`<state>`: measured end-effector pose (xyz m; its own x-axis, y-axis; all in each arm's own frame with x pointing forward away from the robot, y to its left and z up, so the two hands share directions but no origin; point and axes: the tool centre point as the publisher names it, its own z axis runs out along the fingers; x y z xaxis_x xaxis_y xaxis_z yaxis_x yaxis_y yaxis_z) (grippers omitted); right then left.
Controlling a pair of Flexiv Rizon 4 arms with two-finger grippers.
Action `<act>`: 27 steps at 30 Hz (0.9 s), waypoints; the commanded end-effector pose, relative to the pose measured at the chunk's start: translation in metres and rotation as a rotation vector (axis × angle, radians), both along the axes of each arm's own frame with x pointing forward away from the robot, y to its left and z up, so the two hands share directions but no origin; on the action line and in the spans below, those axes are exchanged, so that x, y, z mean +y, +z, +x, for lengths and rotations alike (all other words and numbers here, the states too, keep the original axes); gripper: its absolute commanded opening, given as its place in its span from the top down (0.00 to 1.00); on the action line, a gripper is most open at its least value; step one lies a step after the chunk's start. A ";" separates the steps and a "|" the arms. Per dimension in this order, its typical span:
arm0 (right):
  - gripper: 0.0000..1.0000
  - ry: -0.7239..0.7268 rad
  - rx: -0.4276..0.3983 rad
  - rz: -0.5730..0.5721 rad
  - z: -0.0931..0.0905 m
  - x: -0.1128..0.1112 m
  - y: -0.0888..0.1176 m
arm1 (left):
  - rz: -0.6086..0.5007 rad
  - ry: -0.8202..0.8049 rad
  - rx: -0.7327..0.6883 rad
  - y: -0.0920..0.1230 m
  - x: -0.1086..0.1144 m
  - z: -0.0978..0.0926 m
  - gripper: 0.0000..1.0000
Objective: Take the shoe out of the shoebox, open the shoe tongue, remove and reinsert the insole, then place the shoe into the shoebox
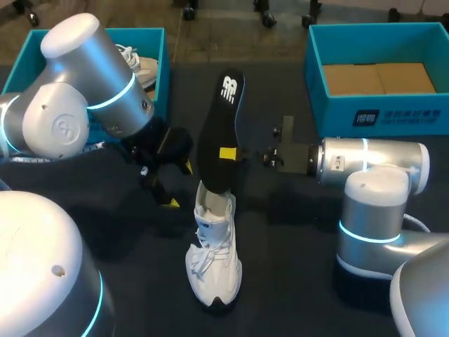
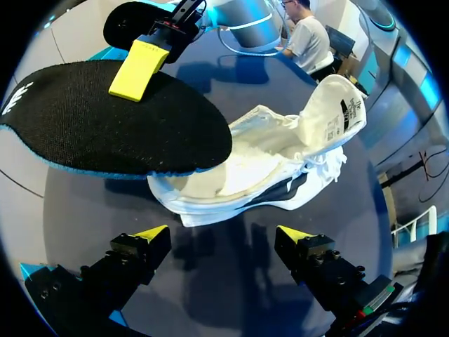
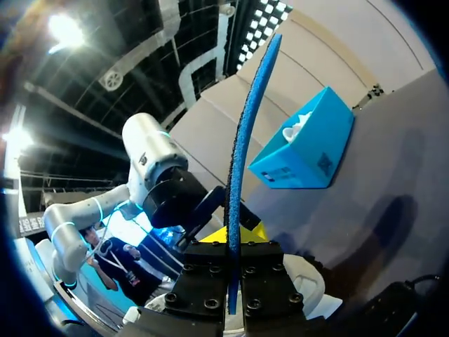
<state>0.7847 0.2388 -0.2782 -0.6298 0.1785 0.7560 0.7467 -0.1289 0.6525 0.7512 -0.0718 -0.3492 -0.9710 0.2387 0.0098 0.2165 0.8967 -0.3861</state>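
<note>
Head view, centre: right arm [image 1: 365, 165] comes in from the right, its jaws clenched on the black insole [image 1: 221, 133] at mid-length, from both faces. The insole stands near upright, blue underside edge-on in the right wrist view [image 3: 245, 161]. Its lower end sits over the heel opening of the white shoe [image 1: 214, 263]; contact cannot be told. The shoe stands on the counter [image 1: 295, 281], lower centre, tongue flipped open [image 2: 337, 105]. Left jaws are released and grasp nothing, just left of the insole. Teal shoebox [image 1: 379, 112] is at upper right.
</note>
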 end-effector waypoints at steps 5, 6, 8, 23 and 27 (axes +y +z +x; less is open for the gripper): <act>1.00 -0.041 0.001 0.007 -0.004 0.020 -0.011 | 0.004 0.012 -0.007 -0.004 -0.005 -0.002 0.00; 1.00 -0.041 0.001 0.012 -0.005 0.020 -0.012 | 0.004 0.012 -0.007 -0.004 -0.006 -0.002 0.00; 1.00 -0.046 0.001 0.018 -0.006 0.019 -0.013 | 0.005 0.010 -0.006 -0.004 -0.008 -0.001 0.00; 1.00 -0.071 0.017 0.039 -0.012 0.019 -0.023 | 0.022 0.005 0.008 -0.010 -0.011 0.001 0.00; 1.00 -0.086 0.027 0.044 -0.014 0.020 -0.025 | 0.026 0.008 0.010 -0.012 -0.011 0.001 0.00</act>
